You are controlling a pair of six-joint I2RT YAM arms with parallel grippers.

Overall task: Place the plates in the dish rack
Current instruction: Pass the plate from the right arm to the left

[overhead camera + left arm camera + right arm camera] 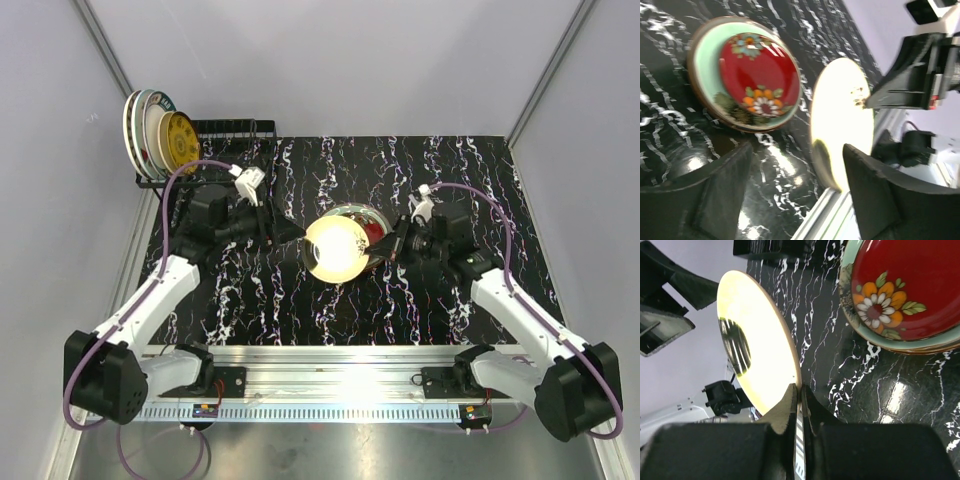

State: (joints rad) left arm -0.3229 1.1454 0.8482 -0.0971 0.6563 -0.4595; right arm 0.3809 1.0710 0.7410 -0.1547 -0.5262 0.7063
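My right gripper (397, 243) (800, 390) is shut on the rim of a pale glossy plate (335, 248) (760, 350), holding it on edge above the mat. Black-and-white stripes show on the rail beyond the plate. My left gripper (288, 232) (797, 185) is open, with the plate's (840, 120) opposite rim between its jaws and not gripped. A red flowered plate (374, 229) (757, 70) (905, 285) with a pale green rim lies flat on a stack behind the held plate. The black wire dish rack (240, 130) stands at the far left with several plates (160, 135) upright in its left end.
A black marbled mat (470, 170) covers the table. Grey walls close in on the left, right and back. An aluminium rail (330, 365) carrying the arm bases runs along the near edge. The rack's right slots hold no plates.
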